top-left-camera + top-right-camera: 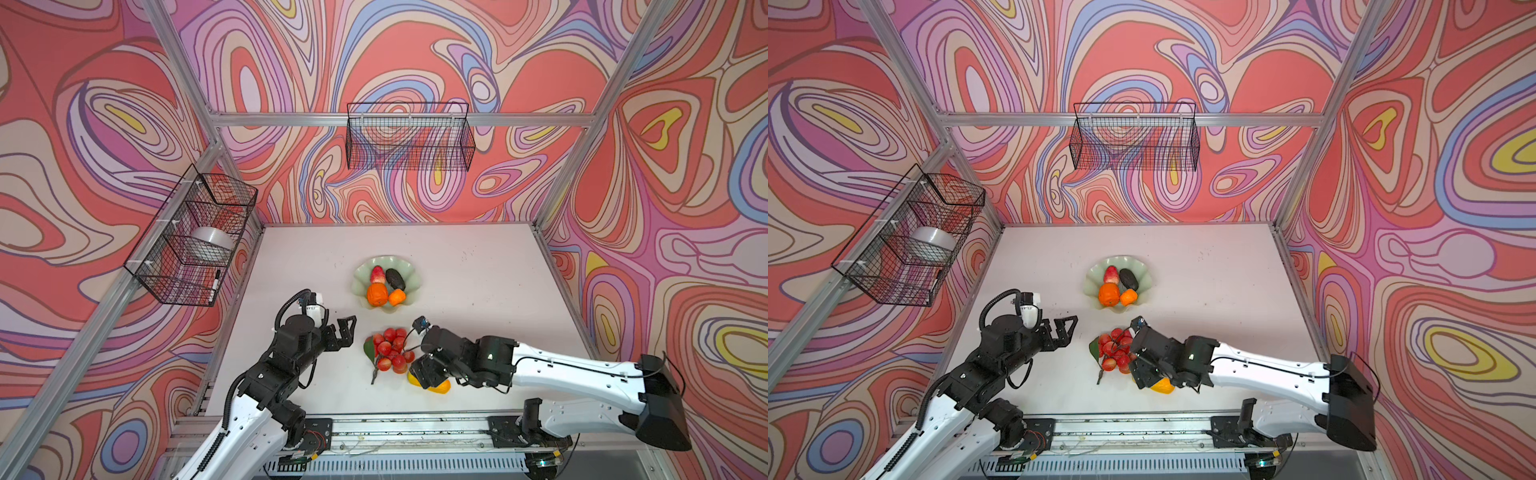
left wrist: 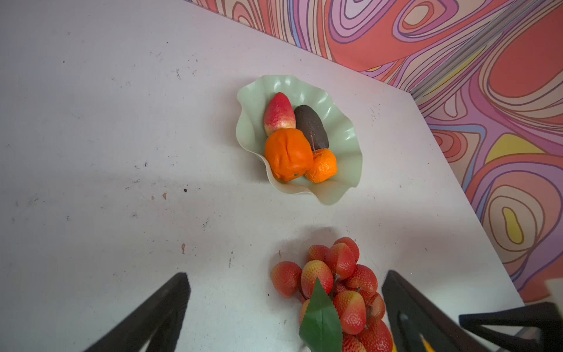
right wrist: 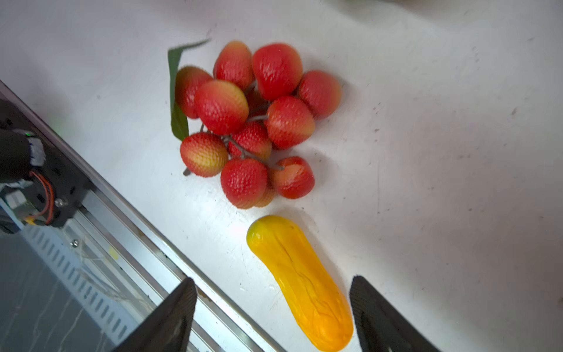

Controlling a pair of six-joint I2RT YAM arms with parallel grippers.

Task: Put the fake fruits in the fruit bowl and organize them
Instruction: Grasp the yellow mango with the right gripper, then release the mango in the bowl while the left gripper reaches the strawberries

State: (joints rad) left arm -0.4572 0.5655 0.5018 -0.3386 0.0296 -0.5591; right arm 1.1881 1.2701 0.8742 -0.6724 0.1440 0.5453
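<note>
So, the ribbed yellow oblong (image 3: 300,283) is seen lying flat on the white table (image 3: 426,152), lower middle of the right wrist frame. It's straddled by the right gripper (image 3: 270,282): jaws spread, one finger well clear of the fruit, the other just beside its thicker end, and no pinch can be made out. In both top views the oblong is mostly covered by that gripper, with only a bit of yellow peeking out at lower centre.

Just up-frame of it, the red grape bunch (image 3: 253,122) with its green leaf (image 3: 178,122) is laid on the table too, near the oblong with a thin gap shown between them.

Further up, around mid-frame in a top view, the fruit bowl (image 1: 409,272) is found. It's already loaded with the pear-like fruit (image 2: 278,114), the dark avocado (image 2: 310,126), a big orange (image 2: 288,154) and a smaller orange (image 2: 323,166), all packed against each other.

The left gripper (image 1: 348,328) is parked to the left of the grapes, apart from them, with its jaws opened wide and nothing between them.
</note>
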